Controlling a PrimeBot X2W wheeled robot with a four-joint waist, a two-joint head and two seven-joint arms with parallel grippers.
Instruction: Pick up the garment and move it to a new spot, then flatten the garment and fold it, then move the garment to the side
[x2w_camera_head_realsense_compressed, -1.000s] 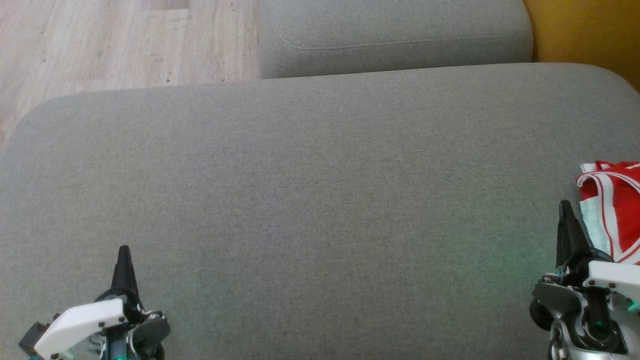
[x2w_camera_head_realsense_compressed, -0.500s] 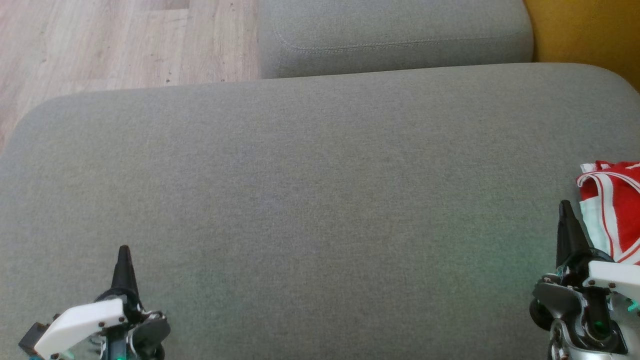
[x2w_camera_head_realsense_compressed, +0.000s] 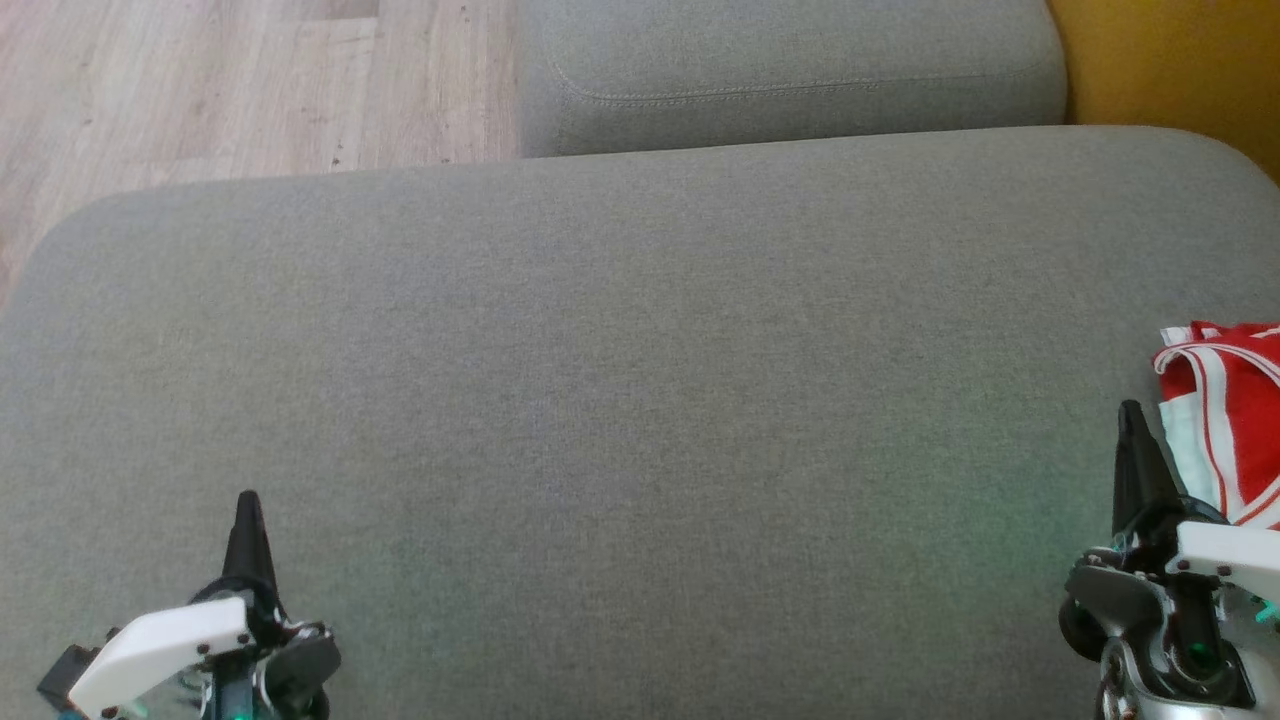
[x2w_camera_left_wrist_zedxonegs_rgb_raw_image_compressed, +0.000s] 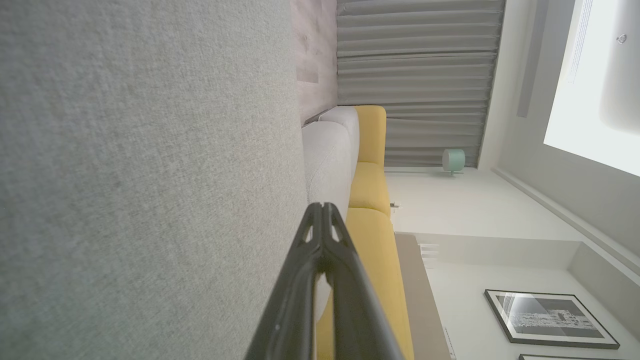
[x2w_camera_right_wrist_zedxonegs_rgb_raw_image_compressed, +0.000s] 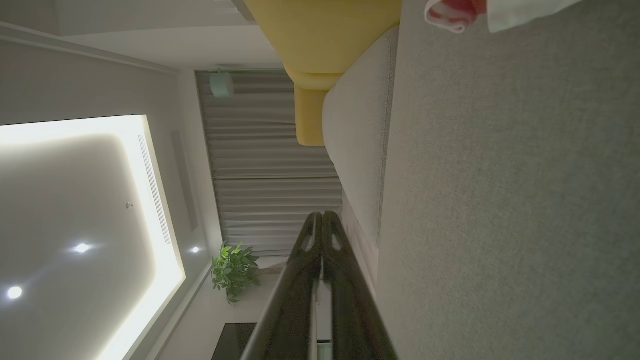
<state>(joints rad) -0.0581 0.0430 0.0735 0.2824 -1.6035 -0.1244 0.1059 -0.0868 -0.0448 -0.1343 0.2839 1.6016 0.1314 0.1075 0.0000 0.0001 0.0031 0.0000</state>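
A bright red mesh-knit shirt (x2w_camera_head_realsense_compressed: 1235, 430) with white sleeve ends and red-and-white stripe trim lies bunched at the far right edge of a broad grey fabric sofa cushion (x2w_camera_head_realsense_compressed: 640, 400), just beside the robot's right gripper (x2w_camera_head_realsense_compressed: 1130, 420). That gripper and the left gripper (x2w_camera_head_realsense_compressed: 247, 505), low over the cushion's left side, each have their two long dark fingers pressed together, clamping nothing.

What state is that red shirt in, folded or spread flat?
Layered, not spread flat: the garment shows overlapping red and white layers on the grey cushion. Most is cut off; neatness: cannot tell.
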